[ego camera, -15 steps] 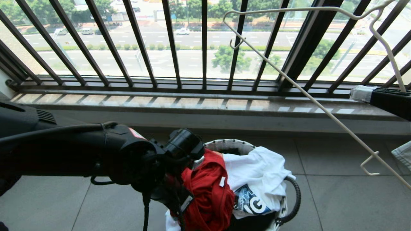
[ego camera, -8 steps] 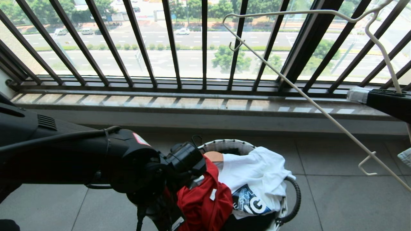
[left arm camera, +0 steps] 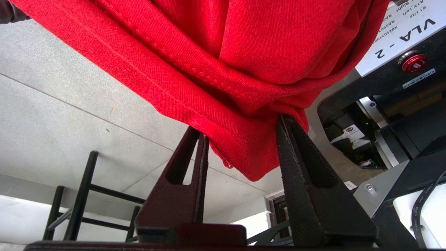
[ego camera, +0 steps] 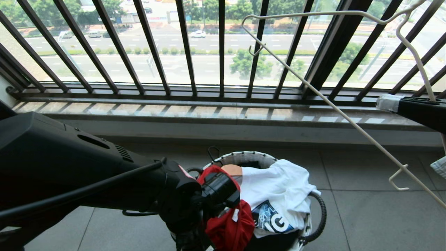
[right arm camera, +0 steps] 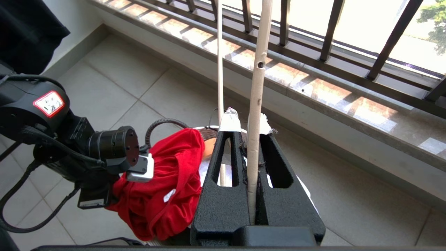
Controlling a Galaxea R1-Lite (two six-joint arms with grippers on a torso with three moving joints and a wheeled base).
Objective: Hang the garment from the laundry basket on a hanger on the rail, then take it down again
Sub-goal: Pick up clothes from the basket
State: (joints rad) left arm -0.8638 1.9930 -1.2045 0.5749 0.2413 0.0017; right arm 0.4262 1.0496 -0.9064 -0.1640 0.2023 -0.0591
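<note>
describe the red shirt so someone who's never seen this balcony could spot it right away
Below the black balcony railing, on the grey tiled floor, stands a small round laundry basket with a white rim. The red T-shirt is bunched on the basket's left side, by the left gripper, a fold between its parted fingers. Its neighbour in the basket is a white T-shirt with a dark graphic; this is the only red thing.

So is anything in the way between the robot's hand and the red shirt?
No, nothing visible. The left hand already has a fold of the red shirt between its parted fingers, over the basket. The white shirt lies beside it, not in the way. The right hand is shut on the hanger.
</note>
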